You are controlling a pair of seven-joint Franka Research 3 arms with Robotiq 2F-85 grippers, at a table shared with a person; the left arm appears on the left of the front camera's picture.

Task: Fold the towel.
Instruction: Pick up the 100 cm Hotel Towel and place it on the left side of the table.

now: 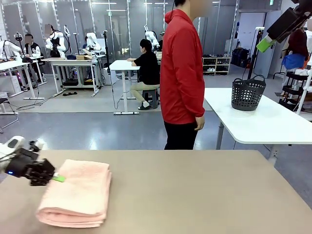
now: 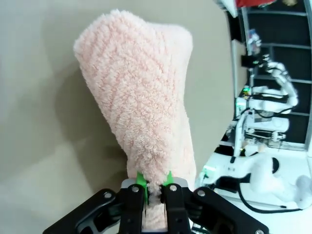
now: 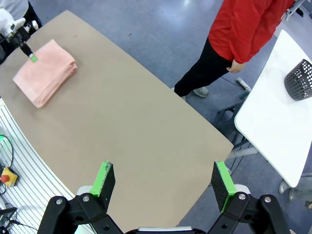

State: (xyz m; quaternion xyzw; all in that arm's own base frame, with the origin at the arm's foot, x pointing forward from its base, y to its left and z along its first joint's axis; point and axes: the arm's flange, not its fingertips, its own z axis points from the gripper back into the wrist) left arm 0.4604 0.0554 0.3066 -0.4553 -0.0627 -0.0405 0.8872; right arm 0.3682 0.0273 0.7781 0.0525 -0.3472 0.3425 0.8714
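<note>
**Left gripper pinches the folded towel**

The left gripper sits low at the near left part of the table. Its two fingers are squeezed almost together. A bit of the towel is caught between the green pads. In the left wrist view, the towel stretches away from the fingers, straight out in front of them. It is pink and fluffy, with a zigzag pattern. It lies flat on the table, folded into a thick stack with soft round edges.

The right gripper is high above the table, well apart from the towel. Its fingers are spread wide and there is nothing between them. From up there the towel looks small and far off, past the gripper's left finger, with the left gripper touching its edge.

A person in a red jacket stands at the far side of the table, across from both grippers. A dark basket stands on a white table behind, below the right gripper.
</note>
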